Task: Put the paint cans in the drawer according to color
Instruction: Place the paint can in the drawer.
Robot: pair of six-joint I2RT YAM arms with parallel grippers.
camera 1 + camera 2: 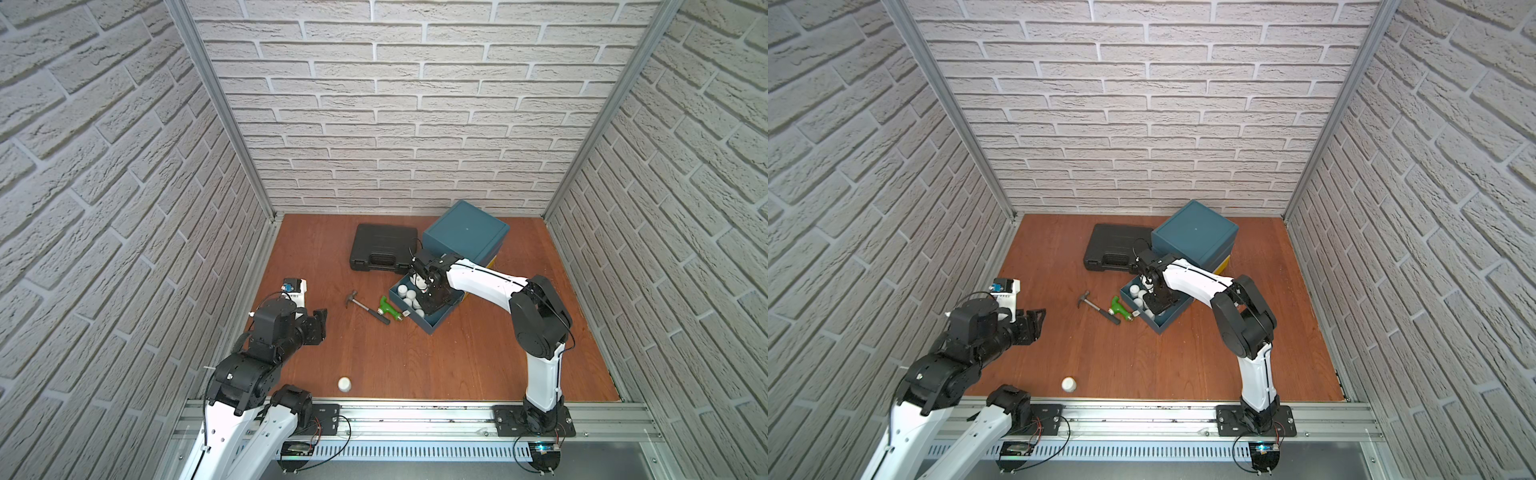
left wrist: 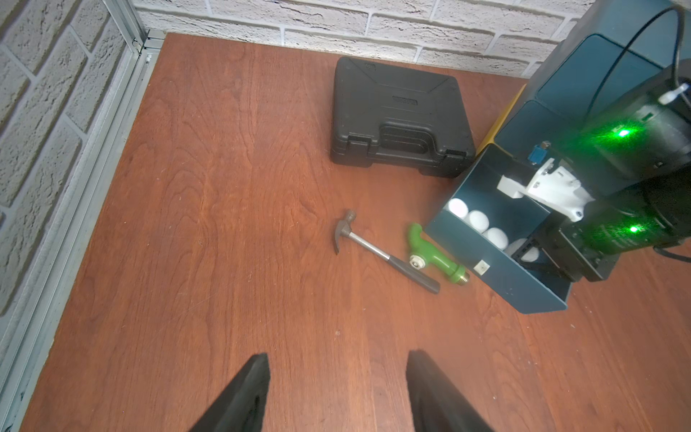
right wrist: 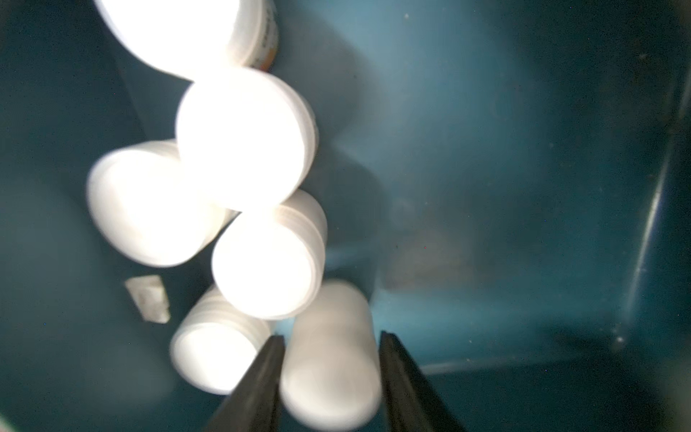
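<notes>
Six white paint cans (image 3: 246, 138) are crowding the drawer (image 3: 486, 149); the right gripper (image 3: 331, 334), barely parted around the bottom-centre can (image 3: 331, 381) (hold unclear), should be widening before lifting.

Your table (image 1: 415, 365): satin wood | case (image 1: 382, 247): matt plastic | hammer shaft (image 2: 370, 247): shiny metal | paint cans (image 3: 245, 138): smooth plastic | drawer (image 2: 497, 276): glossy

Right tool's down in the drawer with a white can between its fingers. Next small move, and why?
Probably open the right tool wider before lifting. The white can sits between its fingers, low inside the drawer beside other white cans, so it seems placed. Blur hides whether the grip is off. A loose white can waits on the table.
</notes>
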